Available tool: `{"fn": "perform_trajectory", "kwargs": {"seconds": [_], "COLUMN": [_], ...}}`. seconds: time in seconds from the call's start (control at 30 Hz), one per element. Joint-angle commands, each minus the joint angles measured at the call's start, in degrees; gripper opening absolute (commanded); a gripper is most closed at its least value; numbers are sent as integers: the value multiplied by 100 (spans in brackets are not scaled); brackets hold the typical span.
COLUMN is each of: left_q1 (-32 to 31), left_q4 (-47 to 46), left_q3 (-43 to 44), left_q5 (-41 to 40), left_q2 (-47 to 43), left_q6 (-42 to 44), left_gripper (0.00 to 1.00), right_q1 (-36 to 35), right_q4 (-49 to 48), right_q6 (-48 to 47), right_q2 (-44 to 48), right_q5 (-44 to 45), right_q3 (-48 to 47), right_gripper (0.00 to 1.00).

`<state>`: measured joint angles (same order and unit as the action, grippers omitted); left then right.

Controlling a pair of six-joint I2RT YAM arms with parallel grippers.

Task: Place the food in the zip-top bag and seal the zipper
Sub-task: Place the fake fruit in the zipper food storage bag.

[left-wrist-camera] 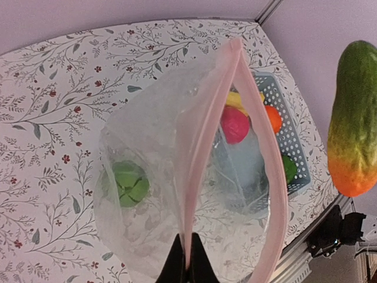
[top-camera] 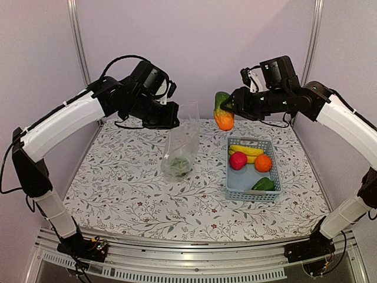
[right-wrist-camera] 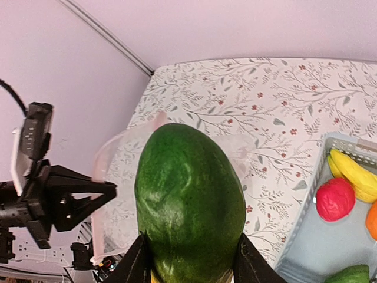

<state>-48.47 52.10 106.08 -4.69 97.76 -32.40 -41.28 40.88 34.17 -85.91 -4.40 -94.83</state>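
Over floral tabletop point(top-camera: 118, 188), my left tool point(left-wrist-camera: 187, 263) pinches the zip-top bag point(top-camera: 182, 147), right tool point(top-camera: 233, 106) clamping green-orange fruit point(top-camera: 224, 120).

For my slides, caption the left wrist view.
Left gripper pinches the open bag, one green piece inside; a green-orange fruit hangs beside it.

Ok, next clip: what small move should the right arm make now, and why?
Probably carry the green-and-orange fruit leftward until it hangs over the zip-top bag. The right pincer grips the fruit in the air, off to the right of the bag, while the left pincer pinches the bag's rim and holds it upright with its mouth open.
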Motion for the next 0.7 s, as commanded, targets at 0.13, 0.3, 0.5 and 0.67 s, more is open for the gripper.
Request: {"fn": "perform_trajectory", "kwargs": {"seconds": [0.13,0.3,0.5,0.67], "left_q1": [39,52,147,246], "left_q4": [-212,-243,-260,-279], "left_q3": [-5,35,23,20], "left_q5": [180,248,398,425], "left_q2": [96,81,26,-25], "left_q6": [-170,-231,-325,-361], "left_gripper": [0,0,0,0], "right_q1": [-696,-1055,-1381,-1443], "right_q4": [-1396,-1849,-2901,-3144], "right_q6": [-265,-501,-928,-1120], "right_q2": [5,-309,-427,-556], "right_q5": [301,946,1644,1818], "right_q3": [-212,-290,231,399], "right_gripper": [28,29,32,43]}}
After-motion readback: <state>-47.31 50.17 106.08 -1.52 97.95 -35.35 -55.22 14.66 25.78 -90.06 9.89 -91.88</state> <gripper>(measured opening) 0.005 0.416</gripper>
